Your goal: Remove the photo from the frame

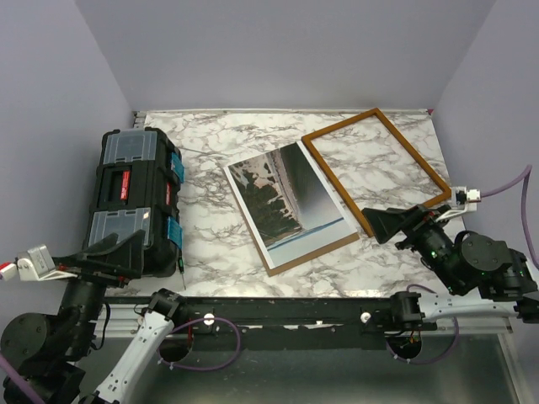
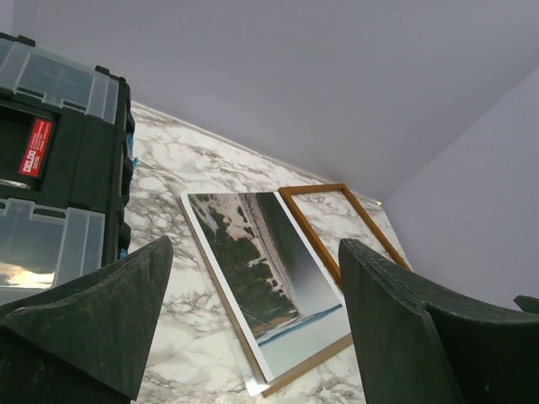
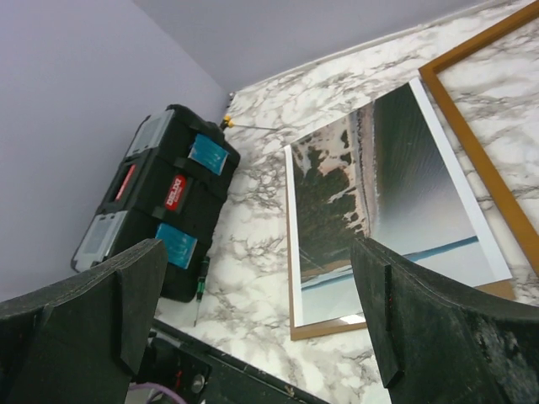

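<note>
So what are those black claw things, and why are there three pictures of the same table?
Those claws are the grippers of two robot arms. One picture looks down from above; the other two come from small cameras on the wrists, so each sees its own fingers. The left gripper and the right gripper are both open and hold nothing. On the marble table lies the photo, resting on a brown backing board. Beside it, to the right, lies the frame, with only table showing through it, so the photo is already out. On the left stands a black toolbox, with a small screwdriver next to it.
</note>
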